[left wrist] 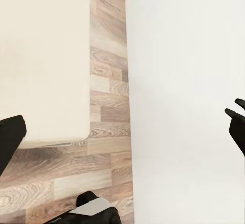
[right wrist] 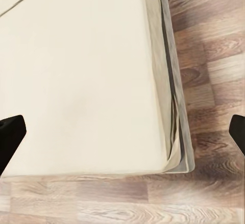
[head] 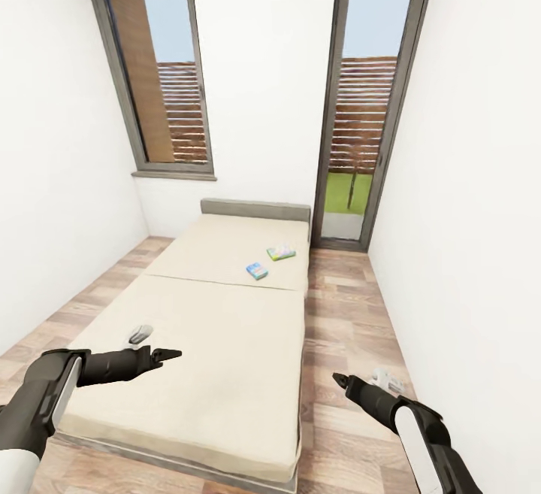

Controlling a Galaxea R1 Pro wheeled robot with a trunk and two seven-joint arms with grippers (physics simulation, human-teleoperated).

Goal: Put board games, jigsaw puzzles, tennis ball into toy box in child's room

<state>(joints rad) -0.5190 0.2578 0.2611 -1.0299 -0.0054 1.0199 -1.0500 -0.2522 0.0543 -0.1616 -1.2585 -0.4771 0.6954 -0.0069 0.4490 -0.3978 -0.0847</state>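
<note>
The bed [head: 225, 343] with its beige two-part mattress stretches ahead of me. Two board games lie on its far section: a blue one [head: 257, 271] and a green-edged one [head: 281, 252] closer to the grey headboard [head: 255, 210]. My left gripper [head: 169, 355] hovers open over the mattress's near left part. My right gripper [head: 340, 381] is open above the floor beside the bed's near right corner [right wrist: 176, 162]. Both hold nothing. The table, toy box, jigsaw puzzles and tennis ball are out of view.
A strip of wood-plank floor [head: 342, 313] runs between the bed and the right wall [head: 466, 216]. A narrower strip [head: 98, 291] lies on the left. A tall window [head: 154, 65] and a glazed door [head: 368, 103] stand in the far wall.
</note>
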